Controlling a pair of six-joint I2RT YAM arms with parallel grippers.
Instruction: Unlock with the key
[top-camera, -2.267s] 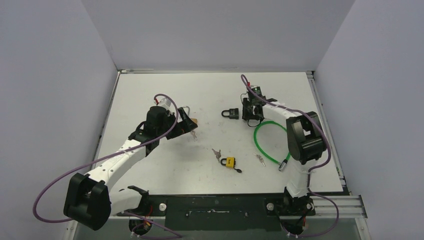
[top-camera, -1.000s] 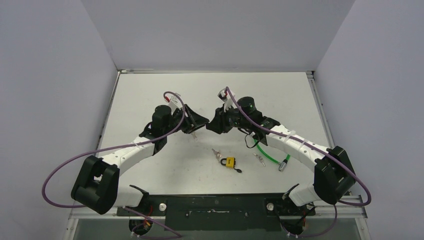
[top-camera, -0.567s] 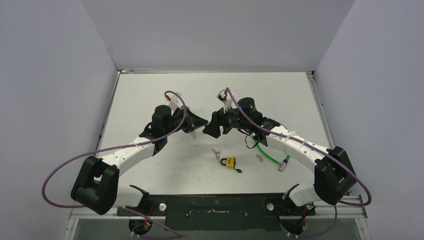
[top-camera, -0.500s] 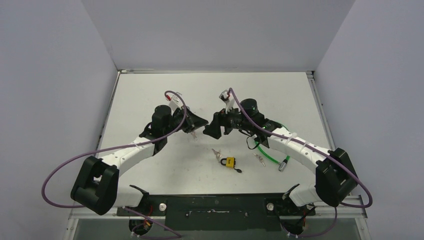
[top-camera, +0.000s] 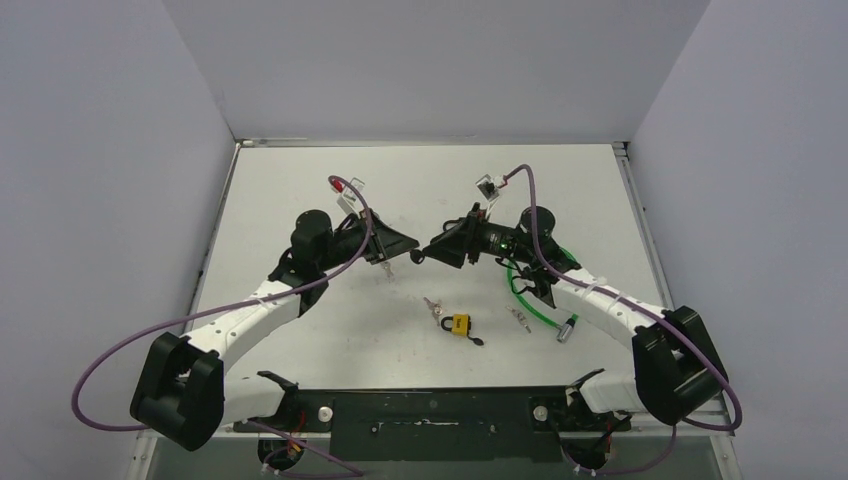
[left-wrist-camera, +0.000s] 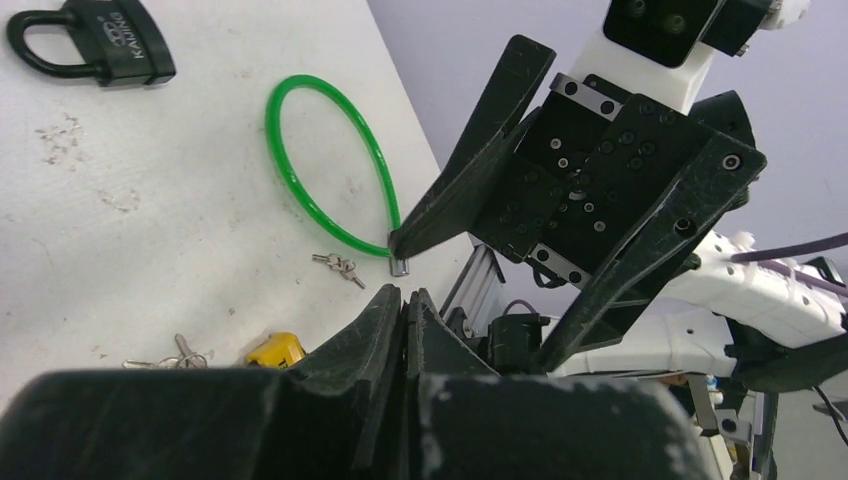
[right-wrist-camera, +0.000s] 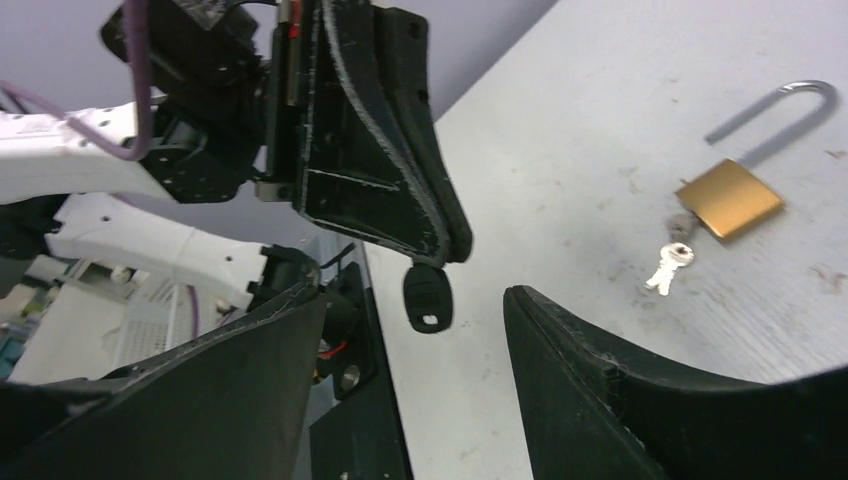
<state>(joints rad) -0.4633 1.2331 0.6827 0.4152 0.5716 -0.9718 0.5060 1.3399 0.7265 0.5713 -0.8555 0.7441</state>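
My left gripper is shut on a key with a black plastic head; the head hangs below its fingertips and the blade is hidden between them. In the left wrist view the jaws are pressed together. My right gripper faces it tip to tip, open, its fingers either side of the key head without touching it. A black padlock lies shut on the table behind the right arm. A brass padlock with an open shackle lies under the left arm.
A yellow padlock with a key bunch lies near the front centre. A green cable loop and small silver keys lie under the right forearm. Silver keys hang from the brass padlock.
The two grippers were tip to tip. The right gripper has opened and drawn back to the right with its wrist turned. The key stays in the left gripper, which barely moved.
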